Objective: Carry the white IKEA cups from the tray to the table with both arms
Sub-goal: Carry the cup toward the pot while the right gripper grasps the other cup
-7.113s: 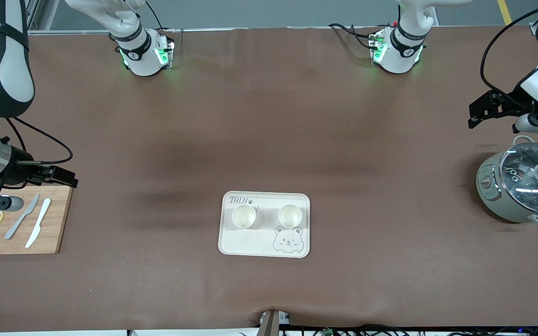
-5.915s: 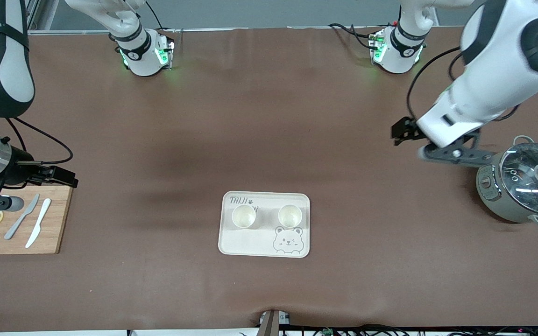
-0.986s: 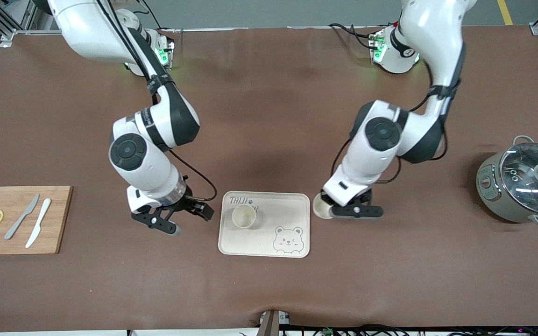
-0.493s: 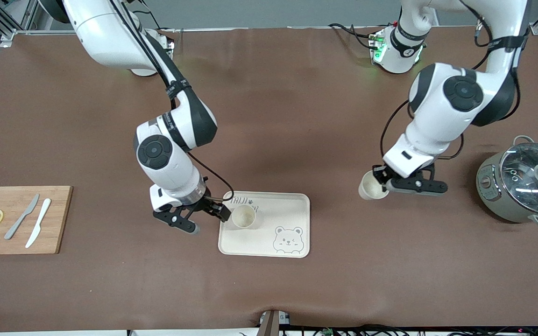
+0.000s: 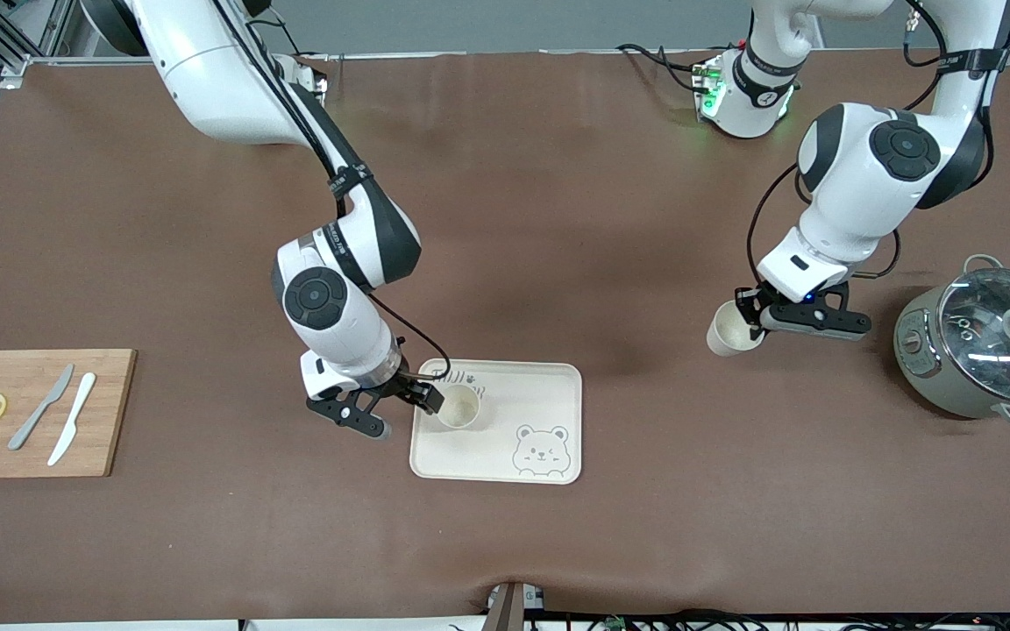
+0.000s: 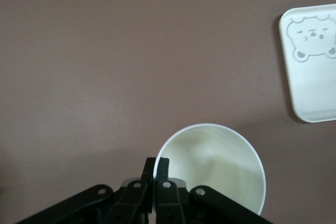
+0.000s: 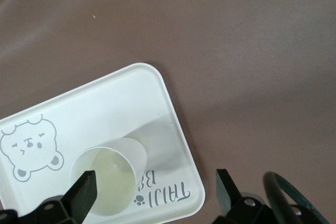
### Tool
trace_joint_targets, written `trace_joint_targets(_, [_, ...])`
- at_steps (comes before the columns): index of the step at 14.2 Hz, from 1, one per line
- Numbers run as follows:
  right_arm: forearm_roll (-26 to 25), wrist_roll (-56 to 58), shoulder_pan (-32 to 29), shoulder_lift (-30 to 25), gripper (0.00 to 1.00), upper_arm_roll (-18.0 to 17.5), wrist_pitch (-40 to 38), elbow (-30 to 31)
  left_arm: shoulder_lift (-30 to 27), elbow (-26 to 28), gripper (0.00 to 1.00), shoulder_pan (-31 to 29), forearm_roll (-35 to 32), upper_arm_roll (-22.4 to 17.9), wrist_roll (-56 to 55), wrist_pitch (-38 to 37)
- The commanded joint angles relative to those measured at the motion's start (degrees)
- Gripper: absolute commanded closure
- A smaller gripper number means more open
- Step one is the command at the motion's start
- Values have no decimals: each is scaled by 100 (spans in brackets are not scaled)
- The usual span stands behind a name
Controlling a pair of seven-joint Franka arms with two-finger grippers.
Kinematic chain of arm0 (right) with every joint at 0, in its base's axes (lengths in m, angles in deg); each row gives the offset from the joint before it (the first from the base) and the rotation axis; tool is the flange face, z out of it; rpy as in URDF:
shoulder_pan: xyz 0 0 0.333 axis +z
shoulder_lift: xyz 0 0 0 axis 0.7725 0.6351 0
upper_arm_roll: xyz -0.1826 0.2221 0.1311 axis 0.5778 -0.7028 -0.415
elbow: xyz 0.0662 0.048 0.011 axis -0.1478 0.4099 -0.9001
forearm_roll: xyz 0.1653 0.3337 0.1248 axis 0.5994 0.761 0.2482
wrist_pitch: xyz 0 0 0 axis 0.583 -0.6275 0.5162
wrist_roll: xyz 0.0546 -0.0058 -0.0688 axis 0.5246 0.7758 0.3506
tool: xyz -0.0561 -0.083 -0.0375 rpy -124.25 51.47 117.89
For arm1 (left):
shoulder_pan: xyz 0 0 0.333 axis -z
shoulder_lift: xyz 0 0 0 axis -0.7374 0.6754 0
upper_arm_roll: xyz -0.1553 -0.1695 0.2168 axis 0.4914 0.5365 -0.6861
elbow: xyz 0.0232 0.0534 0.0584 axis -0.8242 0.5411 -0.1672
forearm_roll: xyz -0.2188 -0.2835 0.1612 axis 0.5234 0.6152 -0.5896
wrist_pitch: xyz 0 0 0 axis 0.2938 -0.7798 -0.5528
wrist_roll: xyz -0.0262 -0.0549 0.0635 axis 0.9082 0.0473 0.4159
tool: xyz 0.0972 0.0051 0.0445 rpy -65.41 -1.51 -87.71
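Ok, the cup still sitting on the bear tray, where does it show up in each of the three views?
Front view: cup on the tray, beside the open right end effector.
Left wrist view: not in it; only the cup the left end effector grips by the rim.
Right wrist view: cup, between the fingers.
Shared landmark: bear tray.

We see that the left gripper point(image 5: 755, 326) has carried one white cup point(image 5: 729, 330) off the bear tray point(image 5: 549, 394) toward the grey-green pot point(image 5: 952, 368). The right gripper point(image 5: 408, 412) has closed in on the second cup point(image 5: 458, 407).
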Motion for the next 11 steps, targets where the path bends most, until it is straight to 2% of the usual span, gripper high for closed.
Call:
trace_joint_targets(1, [-9, -102, 131, 200, 0, 31, -11, -183, -413, 751, 100, -202, 10, 41, 339, 477])
trace_joint_targets(5, [18, -182, 237, 331, 0, 31, 173, -192, -519, 1208, 100, -395, 10, 41, 559, 837])
trace_joint_targets(11, [18, -182, 299, 437, 0, 31, 349, -183, -467, 1570, 100, -782, 10, 41, 1164, 1190])
